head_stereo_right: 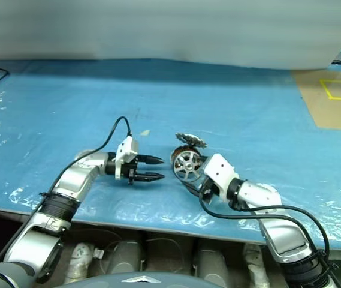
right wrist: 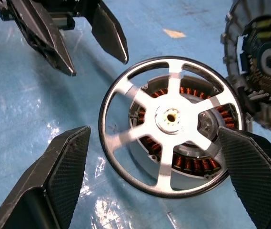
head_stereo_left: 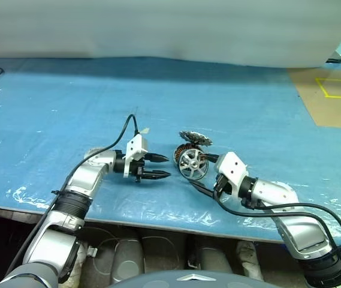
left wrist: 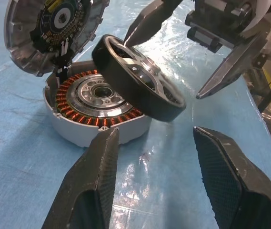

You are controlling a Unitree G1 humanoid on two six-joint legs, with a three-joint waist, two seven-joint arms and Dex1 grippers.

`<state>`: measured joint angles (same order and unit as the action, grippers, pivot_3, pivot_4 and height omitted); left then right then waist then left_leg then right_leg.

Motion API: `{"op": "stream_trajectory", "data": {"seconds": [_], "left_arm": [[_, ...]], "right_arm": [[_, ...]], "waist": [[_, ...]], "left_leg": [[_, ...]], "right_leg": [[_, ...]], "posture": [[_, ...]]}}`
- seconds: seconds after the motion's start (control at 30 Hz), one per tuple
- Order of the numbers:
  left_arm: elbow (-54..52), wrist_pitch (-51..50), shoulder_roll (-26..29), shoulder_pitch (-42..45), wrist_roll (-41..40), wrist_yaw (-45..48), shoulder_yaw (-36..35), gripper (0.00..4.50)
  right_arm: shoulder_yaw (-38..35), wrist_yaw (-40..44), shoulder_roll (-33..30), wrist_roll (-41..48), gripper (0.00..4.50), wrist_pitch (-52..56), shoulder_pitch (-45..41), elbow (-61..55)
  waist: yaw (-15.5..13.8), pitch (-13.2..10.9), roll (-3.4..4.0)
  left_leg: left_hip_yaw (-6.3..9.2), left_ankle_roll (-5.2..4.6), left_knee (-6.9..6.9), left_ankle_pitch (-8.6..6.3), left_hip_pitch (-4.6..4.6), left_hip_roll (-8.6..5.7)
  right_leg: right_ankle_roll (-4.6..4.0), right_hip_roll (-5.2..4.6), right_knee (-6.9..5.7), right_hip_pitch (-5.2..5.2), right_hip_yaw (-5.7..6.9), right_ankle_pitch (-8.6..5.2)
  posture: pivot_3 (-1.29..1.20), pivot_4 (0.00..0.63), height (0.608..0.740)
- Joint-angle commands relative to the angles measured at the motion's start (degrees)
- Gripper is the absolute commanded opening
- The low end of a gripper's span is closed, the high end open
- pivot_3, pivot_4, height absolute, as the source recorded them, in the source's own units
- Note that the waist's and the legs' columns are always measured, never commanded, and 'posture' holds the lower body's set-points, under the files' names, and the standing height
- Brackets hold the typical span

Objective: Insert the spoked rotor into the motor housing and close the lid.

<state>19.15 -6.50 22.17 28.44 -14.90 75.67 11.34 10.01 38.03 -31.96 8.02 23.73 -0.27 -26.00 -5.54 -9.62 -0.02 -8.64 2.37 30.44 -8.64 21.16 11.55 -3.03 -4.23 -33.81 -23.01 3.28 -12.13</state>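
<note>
1. Leaning on edge against the housing [left wrist: 95,121], the rotor [right wrist: 171,126] is tilted, its black rim resting on the housing's rim and its silver spokes facing the right gripper [head_stereo_left: 205,170].
2. Copper windings ring the inside of the housing and show through the rotor's spokes in the right wrist view.
3. Swung up and open, the lid [left wrist: 49,31] stands at the housing's far rim, its inner face showing.
4. Right gripper: jaws wide open, one finger on each side of the rotor; one fingertip [right wrist: 249,167] sits right at the rotor's rim, though I cannot tell whether it touches, and the other is apart from it. It holds nothing.
5. Left gripper [head_stereo_left: 160,166]: jaws partly open and empty, pointing at the rotor from the opposite side, near it but apart.
6. Housing and rotor sit on the blue sheet [head_stereo_left: 68,108] covering the table, between the two grippers.
</note>
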Motion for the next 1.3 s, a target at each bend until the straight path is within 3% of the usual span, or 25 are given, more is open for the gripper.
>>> {"op": "stream_trajectory", "data": {"seconds": [0.03,0.43,0.53,0.83,1.0,1.3], "left_arm": [[-0.7,0.9,0.1,0.7,-0.1,-0.2,-0.3,2.59],[-0.7,0.9,0.2,0.7,-0.1,-0.5,-0.3,2.59],[-0.6,0.9,0.1,0.6,-0.1,-0.7,-0.4,2.59],[0.0,0.9,-0.7,1.0,-0.6,-1.0,-0.4,2.59],[0.5,1.5,-1.6,0.9,-0.3,-1.3,-0.4,2.59],[1.9,3.0,-2.6,0.5,0.0,-2.5,-0.8,2.59]], "right_arm": [[0.1,-0.8,0.5,-0.7,4.48,-1.4,0.0,0.1],[-1.5,-0.7,1.8,2.4,4.48,1.0,-0.9,-1.6],[-4.6,2.8,-0.1,9.4,4.48,6.7,-1.9,-6.9],[-11.2,6.3,-7.8,16.0,4.48,14.2,-10.6,-8.0],[-2.0,16.4,-18.8,5.6,4.48,3.6,-16.1,-3.0],[5.3,28.9,-15.4,10.3,4.48,10.0,-38.6,5.3]], "waist": [[0.0,0.0,0.0],[0.0,0.0,0.0],[0.0,0.0,0.01],[0.0,0.0,0.01],[-0.1,0.0,0.02],[0.0,0.0,0.11]], "left_leg": [[0.0,0.0,0.0,0.0,0.0,0.0],[0.0,0.0,0.0,0.0,-0.02,0.0],[0.0,0.0,0.01,0.0,-0.01,0.0],[0.0,0.0,0.03,0.0,-0.03,0.0],[-0.01,0.0,0.03,0.0,0.0,-0.02],[-0.04,-0.01,0.31,0.01,-0.01,0.07]], "right_leg": [[0.0,0.0,0.0,0.0,0.0,0.0],[0.0,0.0,-0.01,0.0,0.0,0.0],[0.0,0.0,-0.01,0.0,0.0,0.0],[0.0,0.0,-0.06,0.02,0.0,0.0],[-0.02,-0.01,-0.05,0.0,-0.01,0.01],[-0.19,0.01,-0.5,-0.11,-0.04,-0.03]], "posture": [[0.0,0.15,0.74],[0.0,0.15,0.74],[0.0,0.15,0.74],[0.0,0.15,0.74],[0.0,0.15,0.74],[0.0,0.15,0.74]]}}
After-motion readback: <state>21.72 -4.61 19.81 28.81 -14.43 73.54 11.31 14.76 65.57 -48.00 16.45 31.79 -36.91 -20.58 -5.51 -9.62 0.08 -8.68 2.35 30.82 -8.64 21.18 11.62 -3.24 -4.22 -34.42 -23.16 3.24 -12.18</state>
